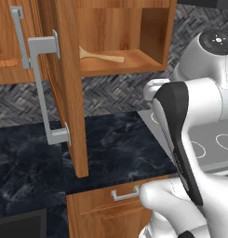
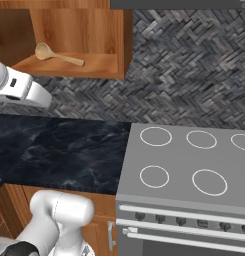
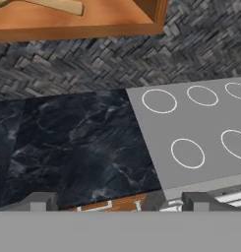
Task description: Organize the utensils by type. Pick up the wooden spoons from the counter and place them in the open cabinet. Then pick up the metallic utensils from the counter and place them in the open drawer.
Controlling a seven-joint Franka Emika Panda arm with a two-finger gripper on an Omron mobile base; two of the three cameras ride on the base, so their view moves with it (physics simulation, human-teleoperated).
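Claw (image 3: 117, 205) is hanging with jaws apart, holding nothing, over the counter (image 3: 77, 142). One wooden spoon (image 1: 100, 56) is lying in the open cabinet (image 1: 134, 62). Scan for remaining utensils before descending.

The rendered pictures are evenly and moderately lit, sharp throughout, with no blur or edge distortion. The black marble-veined worktop (image 1: 120, 144) shows only faint pale sheen, no hard glare. The orange-brown wooden wall cabinet (image 1: 110, 28) darkens toward its inner back corner. The white robot arm (image 1: 204, 93) carries soft shading.
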